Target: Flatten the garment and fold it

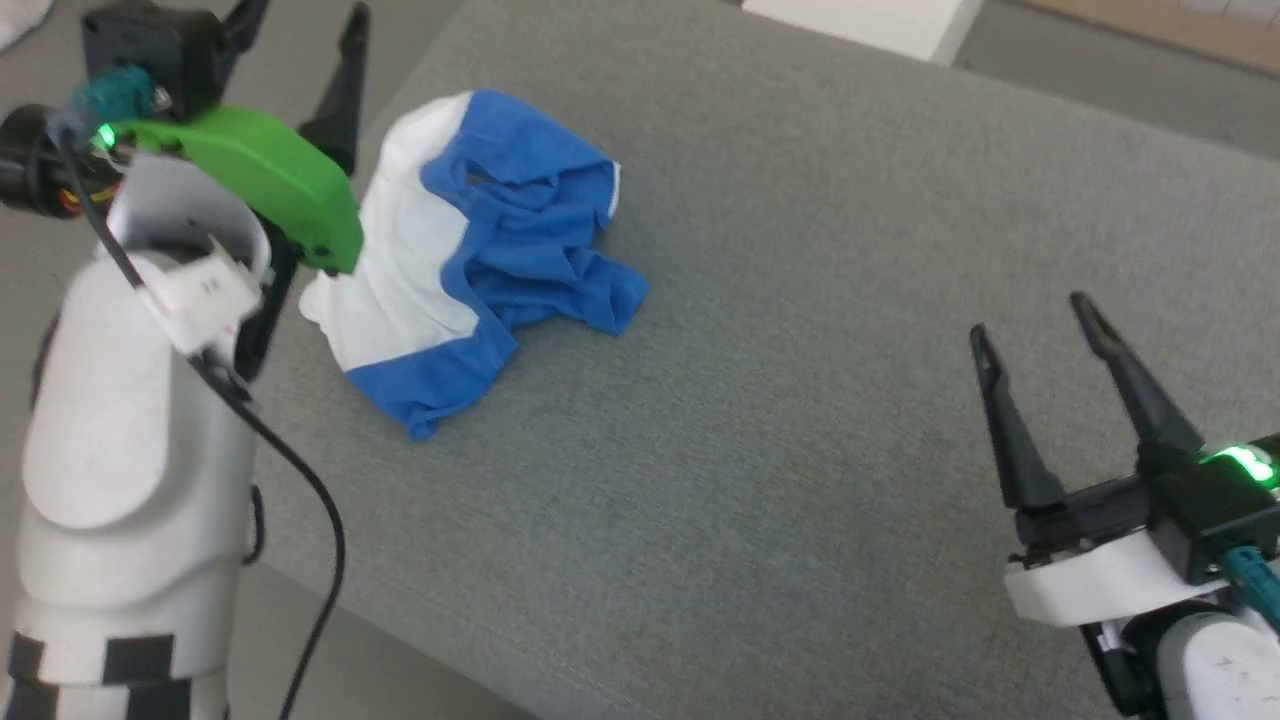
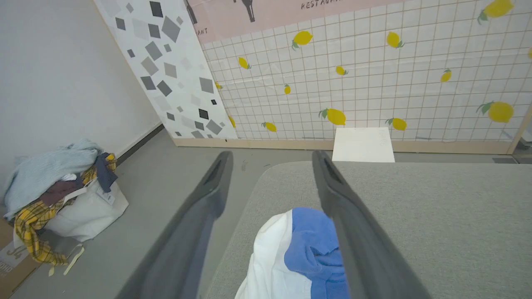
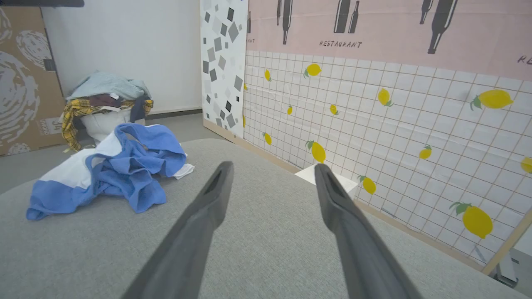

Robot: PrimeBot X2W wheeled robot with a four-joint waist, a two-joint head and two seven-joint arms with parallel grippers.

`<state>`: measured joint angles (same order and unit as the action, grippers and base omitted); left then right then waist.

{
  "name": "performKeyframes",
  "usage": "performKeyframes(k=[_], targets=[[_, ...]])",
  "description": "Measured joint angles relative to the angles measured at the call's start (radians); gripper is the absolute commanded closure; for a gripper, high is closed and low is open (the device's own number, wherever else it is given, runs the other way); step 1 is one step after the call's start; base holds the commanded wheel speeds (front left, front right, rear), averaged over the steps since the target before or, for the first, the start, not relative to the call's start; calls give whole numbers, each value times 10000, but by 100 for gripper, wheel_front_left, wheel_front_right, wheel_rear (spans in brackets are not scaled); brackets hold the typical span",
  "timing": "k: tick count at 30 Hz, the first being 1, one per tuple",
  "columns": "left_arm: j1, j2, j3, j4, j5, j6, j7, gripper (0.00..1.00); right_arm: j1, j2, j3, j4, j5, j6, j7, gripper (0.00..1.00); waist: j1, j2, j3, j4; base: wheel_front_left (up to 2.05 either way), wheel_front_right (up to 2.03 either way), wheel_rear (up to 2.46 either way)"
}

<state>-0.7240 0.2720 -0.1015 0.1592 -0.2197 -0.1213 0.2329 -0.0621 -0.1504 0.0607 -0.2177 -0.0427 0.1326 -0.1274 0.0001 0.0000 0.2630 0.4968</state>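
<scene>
The garment (image 1: pixel 470 260) lies crumpled in a heap on the grey table (image 1: pixel 800 450), near its far left corner, white body and blue sleeves bunched together. My left gripper (image 1: pixel 300 25) hovers open above the garment's left edge; in the left wrist view the garment (image 2: pixel 291 257) lies below and between the two spread fingers of the left gripper (image 2: pixel 272 160). Over the table's near right part my right gripper (image 1: pixel 1030 320) stands open, well apart from the cloth. In the right wrist view the garment (image 3: pixel 112 170) sits off to the left of the right gripper (image 3: pixel 272 168).
The table's left edge (image 1: pixel 300 400) runs close beside the garment, with grey floor beyond. A white bag piled with clothes (image 2: pixel 62 195) stands on the floor by the wall. A white box (image 2: pixel 363 145) sits against the lemon-patterned panel behind the table.
</scene>
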Motion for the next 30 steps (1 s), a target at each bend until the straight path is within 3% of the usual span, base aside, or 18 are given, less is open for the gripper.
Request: performKeyframes(k=[13,26,27,28,30], targets=[[-676,1049,-571,1979,-692,-42,1837,0,-368,-853,-403,-1292,399,0,589,0,1,0,2200,-712,0,0,0],[-69,1384,-798,2917,-836,-8,3058,0,-455,-1141,-591,-1597,640,0,744,0,0,1,3386,-1523,0,0,0],[-52,1432,-779,2905,-861,-6,3062,76,-455,-1145,-608,-1593,660,0,746,0,0,1,3407,-1573,0,0,0],[-50,1484,-755,2880,-859,8,2938,100,-455,-1149,-629,-1582,688,0,746,0,0,1,3409,-1610,0,0,0],[-45,1499,-754,2859,-859,8,2713,100,-457,-1149,-656,-1549,706,0,746,0,0,1,3358,-1632,0,0,0]])
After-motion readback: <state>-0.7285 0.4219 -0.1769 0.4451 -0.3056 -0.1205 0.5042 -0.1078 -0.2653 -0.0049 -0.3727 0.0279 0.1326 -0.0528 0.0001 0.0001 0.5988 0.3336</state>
